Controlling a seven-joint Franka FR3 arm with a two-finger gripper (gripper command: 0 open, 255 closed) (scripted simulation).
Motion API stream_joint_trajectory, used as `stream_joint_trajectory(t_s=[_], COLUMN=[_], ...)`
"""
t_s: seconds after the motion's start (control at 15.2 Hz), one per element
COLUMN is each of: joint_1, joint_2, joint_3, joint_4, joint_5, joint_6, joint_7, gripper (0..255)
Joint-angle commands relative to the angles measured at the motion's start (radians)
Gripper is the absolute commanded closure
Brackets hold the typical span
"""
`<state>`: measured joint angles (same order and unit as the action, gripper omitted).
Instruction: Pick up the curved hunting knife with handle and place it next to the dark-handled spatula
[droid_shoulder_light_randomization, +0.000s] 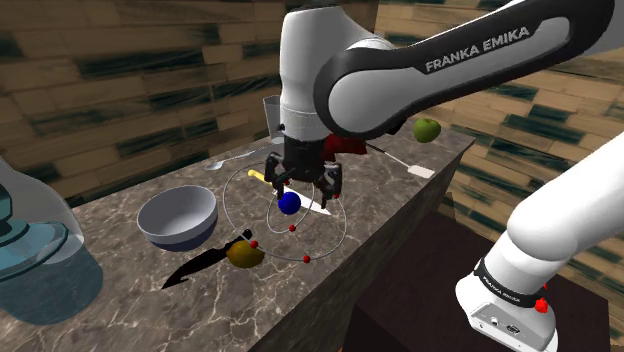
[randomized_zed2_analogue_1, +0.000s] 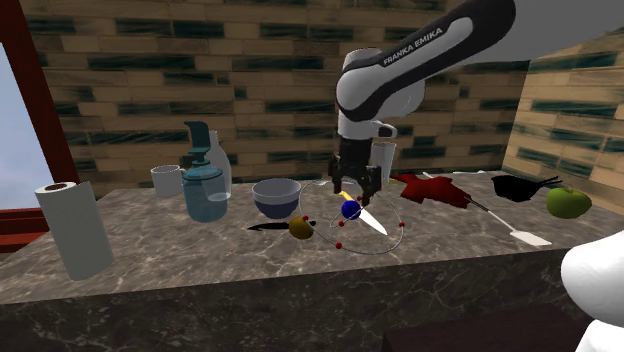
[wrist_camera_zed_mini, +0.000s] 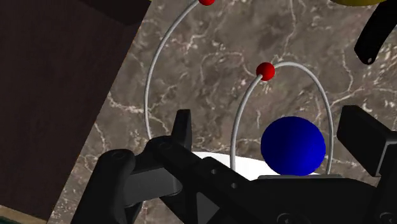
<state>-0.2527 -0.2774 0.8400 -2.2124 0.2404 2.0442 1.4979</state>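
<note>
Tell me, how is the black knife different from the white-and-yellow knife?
The black pointed knife is dark all over; the white-bladed, yellow-handled knife is pale. The black one lies beside the grey-blue bowl; the white one lies under the open black pincer. Both lie flat on the marble counter.

White robot arm (droid_shoulder_light_randomization: 440, 70) reaches up and across to the shoulder view's left, wrist turned straight down; its black claw (droid_shoulder_light_randomization: 305, 186) hangs low, fingers (wrist_camera_zed_mini: 183, 130) standing apart
</note>
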Motion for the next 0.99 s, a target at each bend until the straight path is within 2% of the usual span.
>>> stream_joint_trajectory(t_s=[0.0,0.13,0.2,0.33,0.46,0.66,0.92], joint_1=[-0.050,-0.079,-0.074,-0.018,0.061,0.174,0.192], joint_2=[0.123,0.266,0.344,0.489,0.605,0.749,0.777], joint_3=[0.085,0.149,0.164,0.142,0.088,0.001,-0.020], joint_4=[0.055,0.122,0.159,0.238,0.325,0.463,0.458], joint_5=[-0.087,-0.217,-0.293,-0.427,-0.519,-0.602,-0.622], joint_6=[0.040,0.056,0.057,0.044,0.023,-0.013,0.015], joint_7=[0.163,0.338,0.429,0.594,0.720,0.860,0.880], gripper=[0,0,0,0,0,0,0])
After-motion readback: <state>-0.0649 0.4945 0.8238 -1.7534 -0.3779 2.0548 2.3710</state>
